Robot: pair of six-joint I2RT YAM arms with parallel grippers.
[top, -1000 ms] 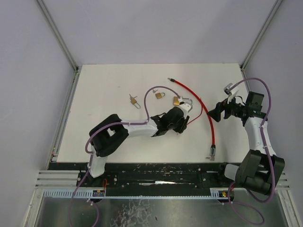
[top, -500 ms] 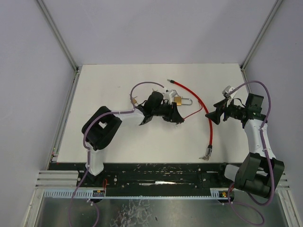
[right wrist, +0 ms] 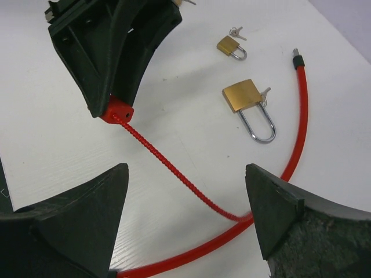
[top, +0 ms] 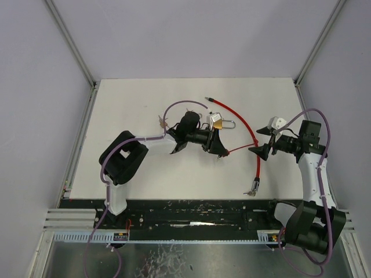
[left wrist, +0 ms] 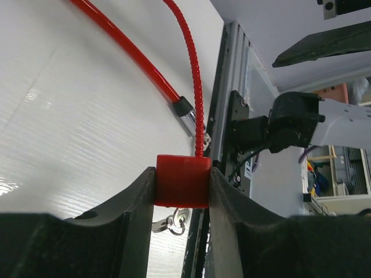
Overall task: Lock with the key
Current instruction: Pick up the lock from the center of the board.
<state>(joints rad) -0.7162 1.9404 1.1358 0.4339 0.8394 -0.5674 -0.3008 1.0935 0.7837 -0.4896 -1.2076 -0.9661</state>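
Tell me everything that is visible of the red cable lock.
The red cable lock is a thick, smooth, plastic-looking cable with dark, metal-tipped ends, lying in a curve on the white table. A separate, thinner ribbed red cord crosses over it and ends in a small red block, which is clamped in the left gripper.

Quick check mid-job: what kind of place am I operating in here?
Most likely a lab robot test cell: a white table boxed in by plain walls on aluminium posts, with only practice items out, brass padlocks and a red cable lock.
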